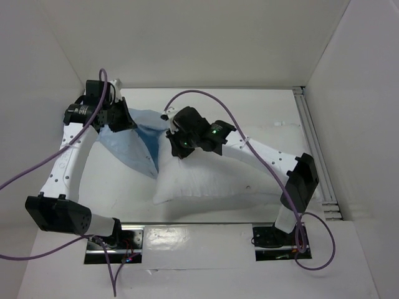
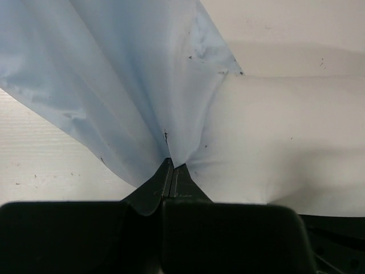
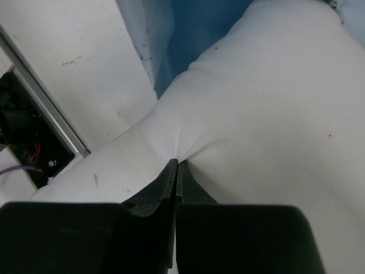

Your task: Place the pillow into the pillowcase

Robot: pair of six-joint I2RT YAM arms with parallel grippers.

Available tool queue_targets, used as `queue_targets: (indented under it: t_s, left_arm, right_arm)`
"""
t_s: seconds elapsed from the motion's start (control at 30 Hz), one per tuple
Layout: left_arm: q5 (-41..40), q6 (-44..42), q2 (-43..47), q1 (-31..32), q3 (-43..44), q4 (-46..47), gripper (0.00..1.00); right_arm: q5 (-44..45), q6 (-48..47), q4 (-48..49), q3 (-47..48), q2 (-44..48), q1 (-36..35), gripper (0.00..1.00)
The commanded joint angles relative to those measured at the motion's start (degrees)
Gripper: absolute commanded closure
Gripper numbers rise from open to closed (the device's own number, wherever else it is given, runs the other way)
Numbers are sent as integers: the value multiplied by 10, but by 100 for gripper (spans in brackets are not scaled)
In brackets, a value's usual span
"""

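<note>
Blue pillowcase (image 1: 132, 144) hangs pinched in my left gripper (image 2: 171, 166); my right gripper (image 3: 177, 165) clamps the pillow (image 1: 212, 180), which lies on the counter (image 1: 274, 121) with one end at the mouth. Insertion is barely begun, I judge.

Left arm (image 1: 62, 165), right arm (image 1: 265, 154): white links with hole rows, black joint housings, purple cables (image 1: 198, 92). Green LED (image 1: 214, 131) on right wrist. Matte black end effector fingers (image 2: 151, 191).

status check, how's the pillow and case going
Left gripper shut on pillowcase edge. Right gripper shut on pillow. Pillow at the case mouth, mostly outside. Nothing seen blocking.
</note>
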State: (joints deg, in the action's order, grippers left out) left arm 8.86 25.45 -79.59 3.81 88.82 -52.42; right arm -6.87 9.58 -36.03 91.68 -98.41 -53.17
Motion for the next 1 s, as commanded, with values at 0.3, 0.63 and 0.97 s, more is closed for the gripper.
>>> queue_targets:
  t_s: [0.3, 0.63, 0.97]
  left_arm:
    - [-11, -22, 39, -3, -8, -14, 100]
    - [-17, -28, 57, -3, -21, -19, 100]
    - [-16, -39, 86, -3, -78, -24, 100]
  right_arm:
    - [95, 22, -37, 209, -105, 64, 100]
    - [69, 89, -61, 274, -170, 107, 100]
    - [-23, 171, -21, 242, -178, 192, 100]
